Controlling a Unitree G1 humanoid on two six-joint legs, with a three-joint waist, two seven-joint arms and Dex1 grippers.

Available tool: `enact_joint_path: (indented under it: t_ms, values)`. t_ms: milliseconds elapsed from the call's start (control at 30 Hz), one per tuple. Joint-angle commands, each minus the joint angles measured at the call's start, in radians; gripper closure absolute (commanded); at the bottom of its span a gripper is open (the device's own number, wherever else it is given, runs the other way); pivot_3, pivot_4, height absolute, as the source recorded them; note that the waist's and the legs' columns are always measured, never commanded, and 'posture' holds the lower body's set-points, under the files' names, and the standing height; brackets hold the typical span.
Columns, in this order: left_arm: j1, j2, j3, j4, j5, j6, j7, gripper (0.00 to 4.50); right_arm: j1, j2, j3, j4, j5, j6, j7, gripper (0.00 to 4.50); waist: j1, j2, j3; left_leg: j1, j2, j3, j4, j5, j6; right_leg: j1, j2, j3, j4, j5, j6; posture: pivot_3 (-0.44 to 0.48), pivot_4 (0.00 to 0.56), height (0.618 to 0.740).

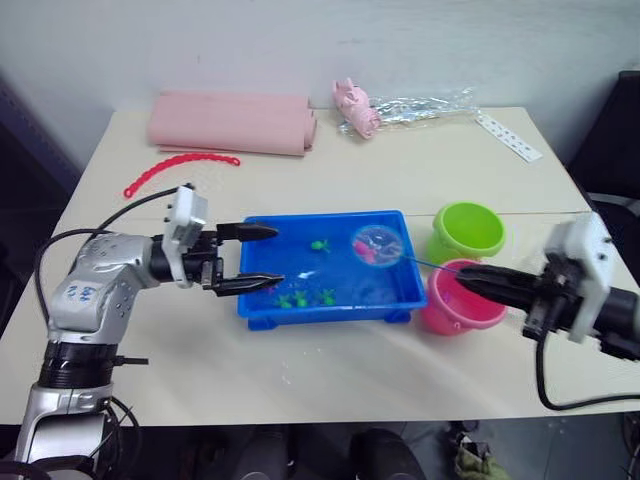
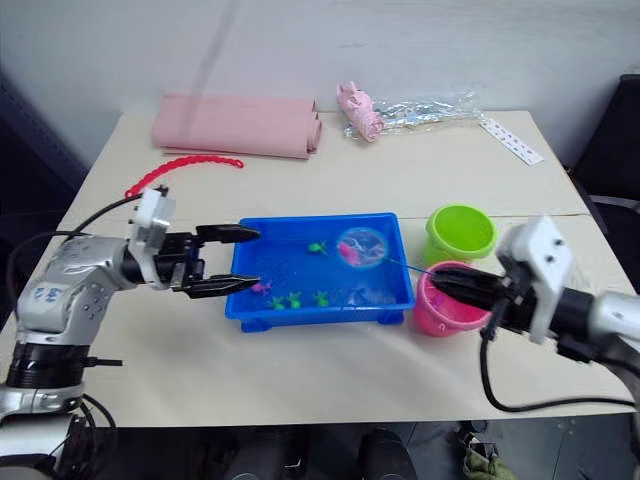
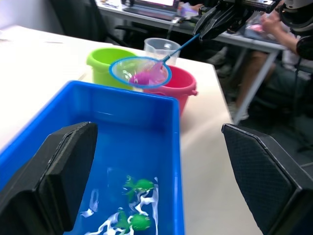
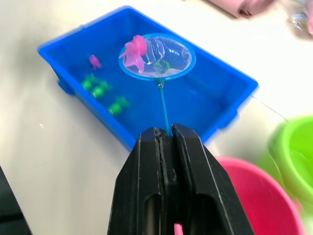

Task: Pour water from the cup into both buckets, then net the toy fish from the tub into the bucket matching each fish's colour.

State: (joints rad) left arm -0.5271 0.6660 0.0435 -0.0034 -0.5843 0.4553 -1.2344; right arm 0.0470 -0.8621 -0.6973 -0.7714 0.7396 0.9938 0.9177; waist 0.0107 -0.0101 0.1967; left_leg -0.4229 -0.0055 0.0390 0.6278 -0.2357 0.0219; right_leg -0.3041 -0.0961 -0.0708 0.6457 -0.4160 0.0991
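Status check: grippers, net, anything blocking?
Right gripper shut on net handle, pink fish in hoop above tub. Left gripper open at tub's left end. Path to pink bucket looks clear.

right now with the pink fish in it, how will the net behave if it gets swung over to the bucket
The net looks light, but its thin handle would likely flex. The pink fish sits at the shallow mesh's rim, so a fast swing might tip it out. The right gripper pinches only the handle's end.

arms: silver-grey shells | wrists: white camera blocks | fingers (image 1: 255, 232): black, pointed | cables: black
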Motion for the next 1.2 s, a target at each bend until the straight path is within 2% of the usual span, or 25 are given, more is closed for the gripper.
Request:
enact_joint_path:
  t_ms: [33, 133, 267, 400, 567, 700, 767, 933, 1200]
  values:
    - [-0.065, -0.041, -0.031, 0.042, 0.015, -0.050, -0.035, 0.05, 0.124, 0.052, -0.222, -0.067, 0.028, -0.073, 0.014, 4.50, 0.011, -0.001, 0.000, 0.000, 0.000, 0.000, 0.001, 0.000, 0.000, 0.000, 0.000, 0.000, -0.001, 0.000, 0.000, 0.000, 0.150, 0.740]
    - [-0.088, -0.087, -0.045, 0.075, 0.014, -0.075, -0.046, 0.05, 0.264, 0.104, -0.328, -0.109, 0.017, -0.128, 0.041, 4.50, 0.016, 0.000, 0.000, 0.001, 0.000, 0.001, 0.000, 0.000, 0.001, 0.000, 0.000, 0.000, -0.001, 0.000, 0.000, 0.000, 0.150, 0.740]
    - [-0.093, -0.145, -0.079, 0.106, 0.028, -0.105, -0.061, 0.05, 0.404, 0.188, -0.386, -0.124, -0.061, -0.242, 0.015, 4.50, 0.014, 0.000, 0.000, 0.001, 0.000, 0.001, 0.001, 0.000, 0.001, 0.001, 0.000, 0.000, 0.000, 0.000, 0.000, 0.000, 0.150, 0.740]
    - [-0.093, -0.177, -0.102, 0.132, 0.049, -0.136, -0.075, 0.05, 0.507, 0.244, -0.369, -0.098, -0.216, -0.412, 0.017, 4.50, 0.012, 0.000, 0.000, 0.002, 0.000, 0.001, 0.001, 0.001, 0.000, 0.001, 0.001, 0.002, 0.000, 0.000, 0.000, 0.000, 0.150, 0.740]
    - [-0.096, -0.200, -0.118, 0.168, 0.080, -0.182, -0.096, 0.05, 0.597, 0.315, -0.278, -0.017, -0.446, -0.737, 0.004, 4.50, 0.013, 0.000, -0.001, 0.002, 0.000, 0.002, 0.000, 0.001, 0.000, 0.000, 0.001, 0.003, 0.000, 0.000, 0.001, 0.000, 0.150, 0.740]
    - [-0.092, -0.207, -0.118, 0.177, 0.088, -0.198, -0.098, 0.05, 0.622, 0.339, -0.217, 0.036, -0.587, -0.943, -0.042, 4.50, 0.012, 0.000, -0.001, 0.002, 0.000, 0.002, 0.000, 0.001, -0.001, 0.000, 0.001, 0.004, 0.000, 0.000, 0.001, 0.000, 0.150, 0.740]
    - [-0.085, -0.209, -0.118, 0.173, 0.090, -0.201, -0.097, 0.05, 0.632, 0.337, -0.196, 0.077, -0.686, -1.106, -0.066, 4.50, 0.013, 0.000, -0.001, 0.002, 0.000, 0.002, 0.000, 0.001, -0.001, 0.000, 0.001, 0.004, 0.000, 0.000, 0.001, 0.000, 0.150, 0.740]
    - [-0.073, -0.219, -0.117, 0.164, 0.095, -0.203, -0.085, 0.05, 0.654, 0.292, -0.209, 0.223, -0.928, -1.455, -0.168, 4.50, 0.013, 0.000, -0.001, 0.002, 0.000, 0.002, 0.000, 0.001, -0.001, 0.000, 0.001, 0.004, 0.000, 0.000, 0.001, 0.000, 0.150, 0.740]
    - [-0.051, -0.225, -0.114, 0.157, 0.099, -0.214, -0.081, 0.05, 0.614, 0.251, -0.286, 0.289, -1.104, -1.679, -0.350, 4.50, 0.012, 0.000, -0.001, 0.003, 0.000, 0.002, 0.000, 0.002, -0.001, 0.000, 0.001, 0.004, 0.000, 0.000, 0.000, 0.000, 0.150, 0.740]
